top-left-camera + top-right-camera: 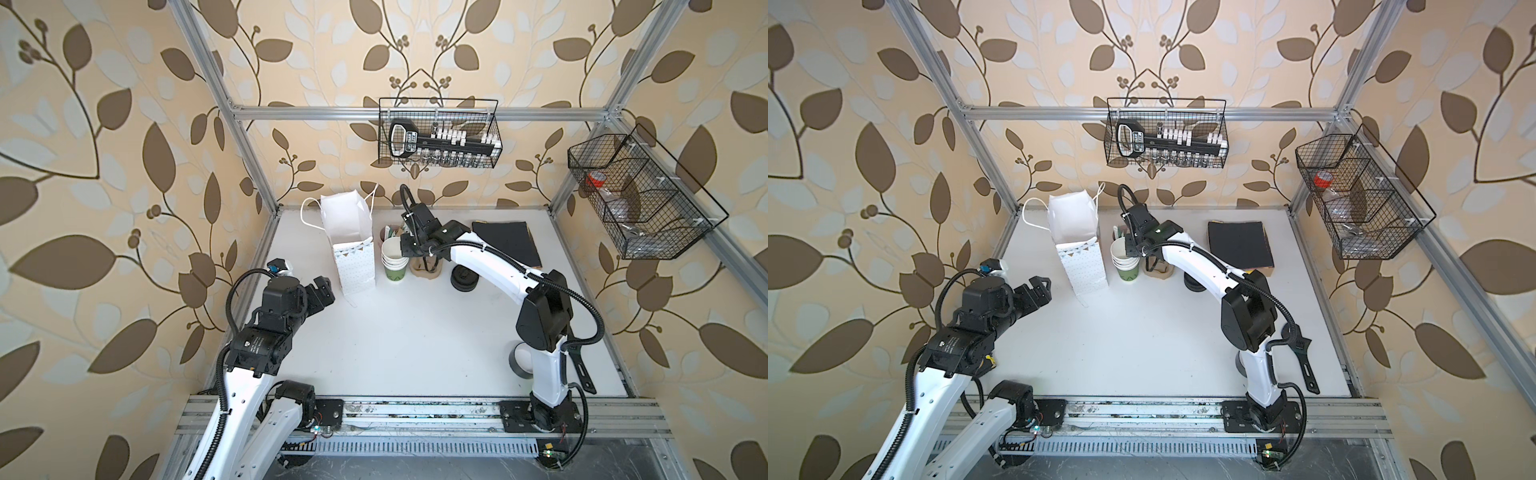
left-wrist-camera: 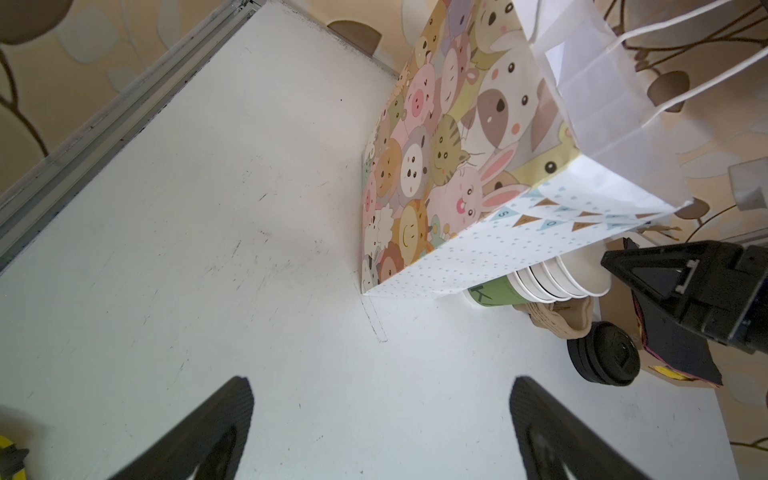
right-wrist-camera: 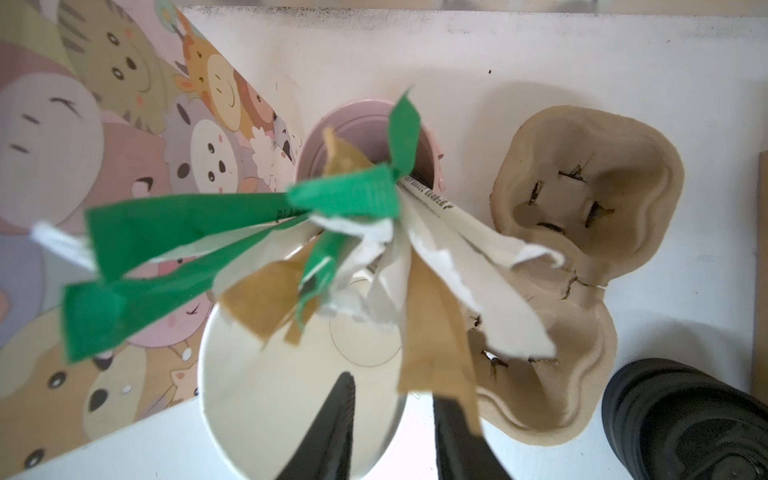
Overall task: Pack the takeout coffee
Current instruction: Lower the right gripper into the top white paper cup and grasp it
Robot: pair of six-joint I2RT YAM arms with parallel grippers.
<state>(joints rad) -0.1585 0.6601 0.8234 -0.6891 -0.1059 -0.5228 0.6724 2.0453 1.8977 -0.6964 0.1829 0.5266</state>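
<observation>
The takeout coffee things are in view in every frame. My right gripper (image 1: pixel 405 245) (image 3: pixel 395 390) hangs over the stack of white-and-green cups (image 1: pixel 394 259) (image 3: pixel 270 395). One finger is inside the top cup and the other outside its rim, with a narrow gap still showing on both sides of the wall. Just left of the cups stands the open paper bag (image 1: pixel 353 257) (image 2: pixel 436 174) with animal faces. My left gripper (image 1: pixel 322 291) (image 2: pixel 382 380) is wide open over bare table, short of the bag.
An empty cardboard cup carrier (image 1: pixel 426 272) (image 3: pixel 582 208) sits right of the cups, with a stack of black lids (image 1: pixel 464 279) (image 2: pixel 602 357) beyond it. A pink cup of paper-wrapped sticks (image 3: pixel 353 137) stands behind. A black mat (image 1: pixel 507 241) lies at the back right and a tape roll (image 1: pixel 519 359) by the right arm's base.
</observation>
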